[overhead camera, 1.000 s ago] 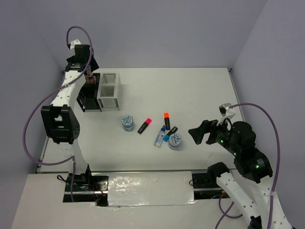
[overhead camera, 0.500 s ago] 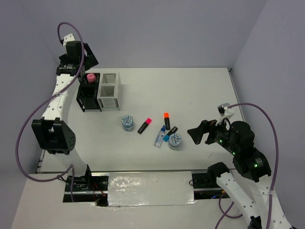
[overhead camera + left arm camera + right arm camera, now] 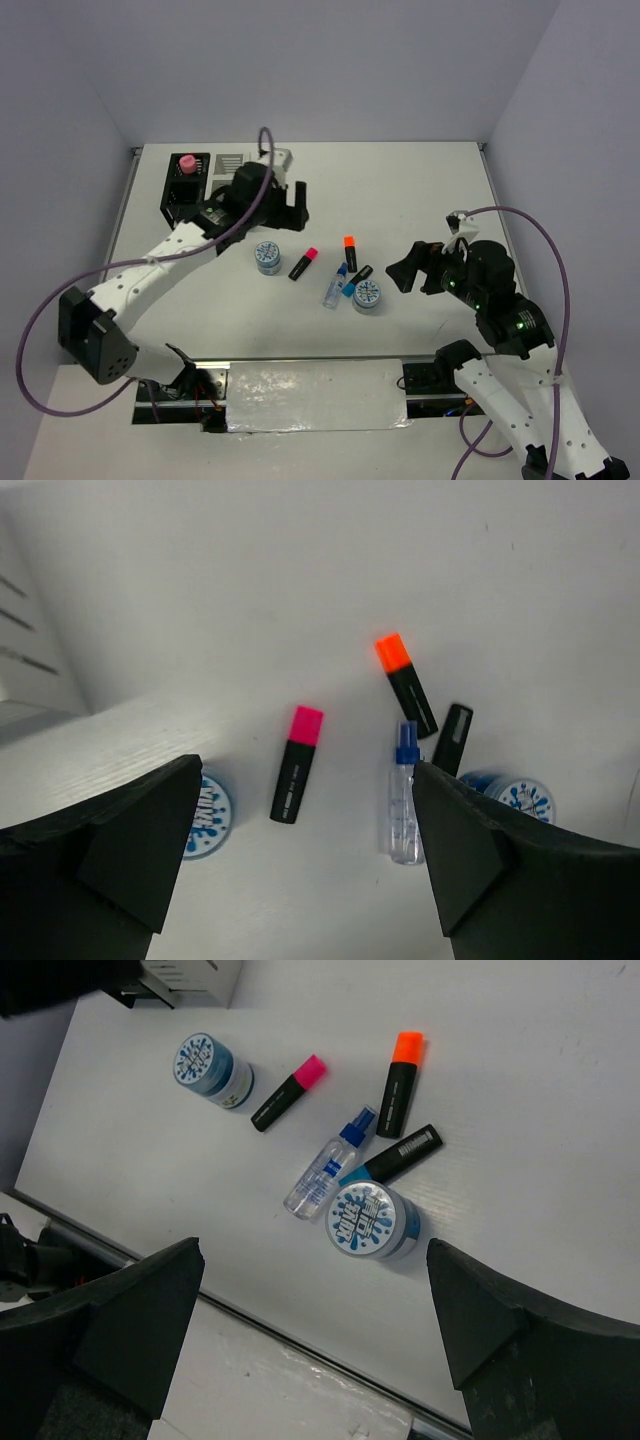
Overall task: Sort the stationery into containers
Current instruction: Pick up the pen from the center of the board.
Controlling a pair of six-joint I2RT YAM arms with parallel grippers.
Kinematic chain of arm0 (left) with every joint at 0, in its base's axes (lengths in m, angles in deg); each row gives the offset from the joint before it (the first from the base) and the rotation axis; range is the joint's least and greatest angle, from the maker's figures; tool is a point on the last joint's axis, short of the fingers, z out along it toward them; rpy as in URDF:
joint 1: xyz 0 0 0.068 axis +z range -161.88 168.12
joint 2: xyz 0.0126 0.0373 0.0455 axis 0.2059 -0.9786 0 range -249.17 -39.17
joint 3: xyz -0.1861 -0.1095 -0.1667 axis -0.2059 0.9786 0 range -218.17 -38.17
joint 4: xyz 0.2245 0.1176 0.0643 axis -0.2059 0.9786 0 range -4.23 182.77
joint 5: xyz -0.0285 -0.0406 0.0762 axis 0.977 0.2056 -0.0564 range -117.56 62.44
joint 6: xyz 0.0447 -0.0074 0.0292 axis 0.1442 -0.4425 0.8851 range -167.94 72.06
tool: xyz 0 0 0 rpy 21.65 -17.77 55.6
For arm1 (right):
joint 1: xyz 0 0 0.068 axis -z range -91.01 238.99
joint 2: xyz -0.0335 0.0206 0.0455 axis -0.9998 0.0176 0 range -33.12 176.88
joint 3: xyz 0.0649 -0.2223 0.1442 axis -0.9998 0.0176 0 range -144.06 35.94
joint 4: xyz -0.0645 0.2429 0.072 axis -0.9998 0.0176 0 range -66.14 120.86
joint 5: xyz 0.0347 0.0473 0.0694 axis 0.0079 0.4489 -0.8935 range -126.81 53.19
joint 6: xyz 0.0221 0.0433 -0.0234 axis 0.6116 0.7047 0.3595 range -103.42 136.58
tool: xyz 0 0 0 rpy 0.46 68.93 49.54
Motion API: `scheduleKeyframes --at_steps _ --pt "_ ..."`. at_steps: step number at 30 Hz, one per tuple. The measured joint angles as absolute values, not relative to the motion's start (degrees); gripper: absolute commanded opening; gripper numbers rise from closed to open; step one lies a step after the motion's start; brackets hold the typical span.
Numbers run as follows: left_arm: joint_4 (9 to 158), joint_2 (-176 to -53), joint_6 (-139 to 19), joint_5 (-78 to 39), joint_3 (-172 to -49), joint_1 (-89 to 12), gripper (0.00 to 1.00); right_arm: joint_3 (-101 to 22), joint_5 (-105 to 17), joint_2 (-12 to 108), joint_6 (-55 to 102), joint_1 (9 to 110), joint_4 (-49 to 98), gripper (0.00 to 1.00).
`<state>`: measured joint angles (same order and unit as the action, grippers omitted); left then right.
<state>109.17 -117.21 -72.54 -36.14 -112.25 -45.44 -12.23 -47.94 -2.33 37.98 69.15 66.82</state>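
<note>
Currently lying on the surface (image 3: 430,190):
- three: pink highlighter (image 3: 304,263), orange highlighter (image 3: 349,250), blue highlighter (image 3: 358,277)
- one clear tube (image 3: 334,286)
- two: far tin (image 3: 267,256), near tin (image 3: 367,296)
- one pink-capped bottle (image 3: 186,162), sitting in black box (image 3: 178,205)
- left gripper (image 3: 286,204), right gripper (image 3: 410,268) hovering, fingers apart, empty

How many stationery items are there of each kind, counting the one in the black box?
Highlighters: 3 (pink cap, orange cap, blue cap)
Tins: 2 ()
Clear tube: 1
Pink-capped bottle, in the black box: 1
Total: 7
</note>
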Motion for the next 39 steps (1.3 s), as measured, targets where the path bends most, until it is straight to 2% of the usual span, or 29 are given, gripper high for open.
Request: scheduleKeyframes --at_steps 6,8,12,15,22,26,33,36,37,39 --pt "108.1 -127.0 -69.2 -33.6 -111.5 -51.2 0.89 -12.2 -46.3 -3.0 39.1 69.2 66.8 0.99" --pt "107.9 -130.0 -68.8 -33.8 -111.6 -51.9 0.88 -12.2 -46.2 -3.0 39.1 69.2 66.8 0.98" --pt "108.5 -137.3 -68.2 -34.9 -113.3 -51.9 0.80 -12.2 -46.0 -3.7 39.2 69.2 67.3 0.99" --pt "109.0 -141.0 -67.6 -34.9 -113.6 -51.7 0.79 -12.3 -45.5 -5.0 39.0 69.1 67.8 0.99" --pt "109.1 -142.4 -67.4 -34.7 -113.1 -51.7 0.76 -12.4 -46.2 -5.5 38.6 69.1 68.0 1.00" --pt "107.9 -143.6 -67.4 -34.7 -112.4 -51.7 0.67 -12.5 -47.2 -5.5 38.6 69.1 68.0 1.00" --pt "106.6 -146.0 -67.4 -34.5 -108.9 -51.7 0.66 -12.5 -48.9 -5.5 38.6 69.1 67.9 1.00" --pt "106.2 -146.7 -67.4 -34.5 -108.6 -51.7 0.60 -12.5 -49.6 -5.5 38.6 69.1 67.8 1.00" --pt "105.7 -147.0 -67.3 -34.4 -108.6 -51.7 0.55 -12.5 -49.8 -5.5 38.6 69.1 67.7 1.00" --pt "104.7 -147.8 -67.2 -34.3 -108.6 -51.7 0.54 -12.5 -50.1 -5.5 38.6 69.1 67.5 1.00"
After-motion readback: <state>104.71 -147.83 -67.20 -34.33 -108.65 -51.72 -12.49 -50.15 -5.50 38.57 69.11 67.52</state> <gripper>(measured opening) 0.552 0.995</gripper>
